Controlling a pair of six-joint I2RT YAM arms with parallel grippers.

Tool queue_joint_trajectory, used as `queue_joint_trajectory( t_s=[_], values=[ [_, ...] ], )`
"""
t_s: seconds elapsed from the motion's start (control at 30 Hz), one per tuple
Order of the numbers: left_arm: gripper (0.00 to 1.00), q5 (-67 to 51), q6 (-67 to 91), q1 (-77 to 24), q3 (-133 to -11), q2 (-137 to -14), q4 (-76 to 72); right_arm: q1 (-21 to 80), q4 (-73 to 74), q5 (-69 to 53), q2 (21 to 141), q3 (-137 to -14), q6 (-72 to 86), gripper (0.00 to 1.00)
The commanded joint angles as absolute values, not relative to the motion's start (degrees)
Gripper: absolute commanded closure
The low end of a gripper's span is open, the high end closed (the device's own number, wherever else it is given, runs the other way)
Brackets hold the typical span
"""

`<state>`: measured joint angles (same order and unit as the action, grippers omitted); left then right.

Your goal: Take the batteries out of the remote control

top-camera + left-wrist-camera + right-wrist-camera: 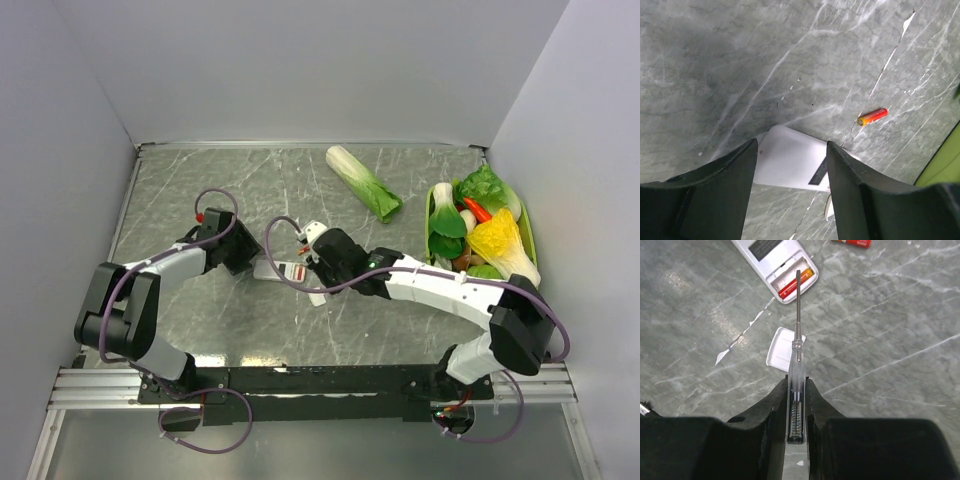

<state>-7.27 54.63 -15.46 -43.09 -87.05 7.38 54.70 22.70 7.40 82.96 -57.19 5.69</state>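
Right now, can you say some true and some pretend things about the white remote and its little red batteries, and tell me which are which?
1. The right fingers hold a thin screwdriver with a clear handle. True.
2. The small white square cover is clipped onto the flat white plastic remote control. False: it lies beside it on the grey marbled table.
3. The remote holds both tiny red cylindrical batteries. False: only one sits in the open compartment; the other battery lies loose on the table.
4. The left fingers sit either side of the remote. True.

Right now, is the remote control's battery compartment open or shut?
Open. The white cover lies on the table apart from the remote control, and one red battery shows in the uncovered compartment beside an empty slot.
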Motion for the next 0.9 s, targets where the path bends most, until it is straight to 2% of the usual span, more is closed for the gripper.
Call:
queue_joint_trajectory(
  t_s=[0.0,0.33,0.57,0.7,0.87],
  values=[
    [0.37,-7.9,53.6,-15.8,-43.5,-84.6,7.0,53.4,29.5,7.2,81.6,-62.5,1.1,1.0],
    [0.4,-15.9,54.8,-15.6,-39.0,-80.4,0.4,51.2,42.0,1.0,90.4,-75.1,-7.2,1.0],
    [0.42,-17.0,53.7,-15.1,-38.2,-82.4,0.5,51.6,46.5,3.2,96.0,-81.6,-10.2,1.0],
    [0.41,-22.0,53.9,-15.1,-35.1,-79.6,-6.1,51.5,44.4,2.9,95.1,-80.5,-9.8,1.0],
    [0.42,-35.1,57.1,-15.6,-31.3,-78.3,-17.0,51.5,40.1,0.4,93.8,-78.8,-9.3,1.0]
  ],
)
